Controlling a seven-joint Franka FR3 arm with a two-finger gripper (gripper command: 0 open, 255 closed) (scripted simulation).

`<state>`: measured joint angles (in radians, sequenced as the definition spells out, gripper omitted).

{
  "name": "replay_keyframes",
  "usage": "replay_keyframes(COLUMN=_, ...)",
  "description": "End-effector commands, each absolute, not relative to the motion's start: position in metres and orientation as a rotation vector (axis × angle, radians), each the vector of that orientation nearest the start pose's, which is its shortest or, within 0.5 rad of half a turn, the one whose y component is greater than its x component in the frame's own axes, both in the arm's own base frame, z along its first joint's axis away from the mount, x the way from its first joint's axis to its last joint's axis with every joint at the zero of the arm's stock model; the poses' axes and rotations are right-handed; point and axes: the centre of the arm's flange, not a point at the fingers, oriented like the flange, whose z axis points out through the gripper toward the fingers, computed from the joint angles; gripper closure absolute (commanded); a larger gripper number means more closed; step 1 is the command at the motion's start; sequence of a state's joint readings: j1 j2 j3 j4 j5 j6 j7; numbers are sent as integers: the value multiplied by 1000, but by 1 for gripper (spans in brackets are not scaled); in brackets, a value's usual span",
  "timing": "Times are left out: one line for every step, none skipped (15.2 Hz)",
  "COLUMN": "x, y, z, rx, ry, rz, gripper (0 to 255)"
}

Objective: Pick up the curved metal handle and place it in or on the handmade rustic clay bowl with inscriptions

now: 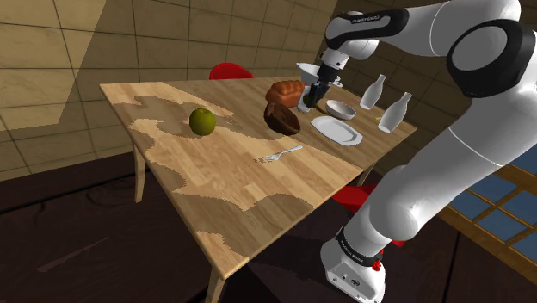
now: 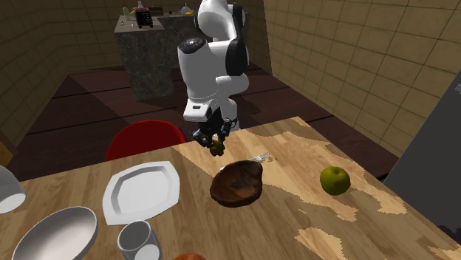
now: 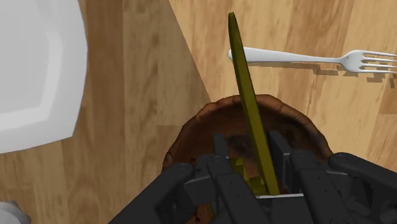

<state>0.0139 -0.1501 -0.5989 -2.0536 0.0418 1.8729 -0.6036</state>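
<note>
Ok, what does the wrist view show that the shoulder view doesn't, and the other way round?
Wrist view adds: a close look at the gripper shut on the thin olive curved handle, seen against the brown bowl below, its tip near the fork. Shoulder view adds: a green fruit, a brown loaf, two white bottles, a red chair and the white arm reaching over the table. Shared: the bowl, the fork and the white plate.

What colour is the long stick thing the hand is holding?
Olive green. The handle shows best in the wrist view.
</note>
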Motion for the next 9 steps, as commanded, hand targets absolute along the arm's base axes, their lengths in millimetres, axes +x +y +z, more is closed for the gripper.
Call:
replay_keyframes(x=447, y=-278, z=485, rx=-3006, ry=-19, rz=-34, gripper=255)
replay_keyframes(x=458, y=-272, z=484, rx=-3006, ry=-19, rz=-34, gripper=255)
replay_keyframes(x=469, y=-265, z=484, rx=-3006, ry=-19, rz=-34, gripper=255)
replay_keyframes(x=481, y=-258, z=483, rx=-3006, ry=-19, rz=-34, gripper=255)
replay_keyframes(x=492, y=-252, z=482, rx=-3006, ry=-19, rz=-34, gripper=255)
replay_keyframes(x=504, y=-245, z=482, rx=-3006, ry=-19, rz=-34, gripper=255)
replay_keyframes(x=515, y=-239, z=481, rx=-3006, ry=-19, rz=-34, gripper=255)
replay_keyframes(x=527, y=-232, z=481, rx=-3006, ry=-19, rz=-34, gripper=255)
replay_keyframes(x=543, y=-223, z=480, rx=-3006, ry=-19, rz=-34, gripper=255)
